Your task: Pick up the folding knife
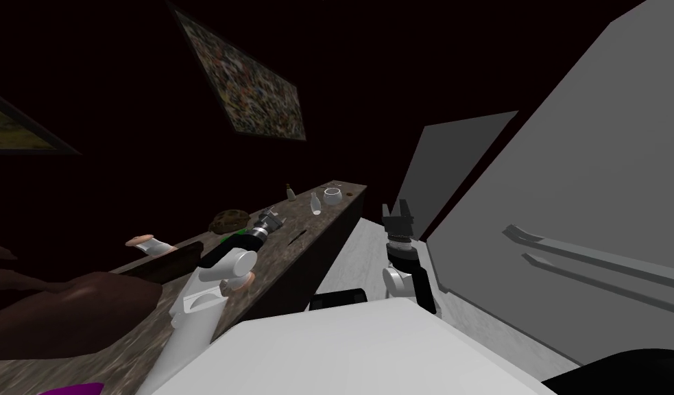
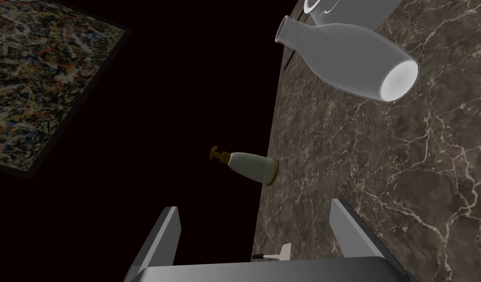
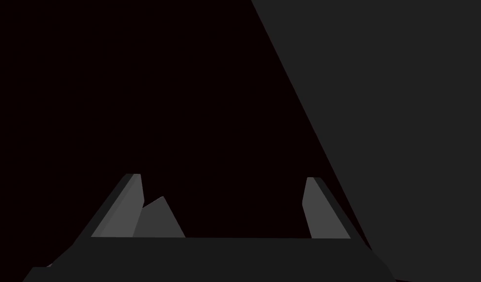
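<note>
left end effector [image 2: 255, 208] spread near the folding knife [image 2: 272, 254]; looks tiny, light, stiff, probably slippery; I'd pinch the dark handle

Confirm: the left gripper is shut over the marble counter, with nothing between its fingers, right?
No: the left gripper is open, not shut; the left wrist view shows its fingers standing well apart. It is over the marble counter, with nothing between them.
</note>
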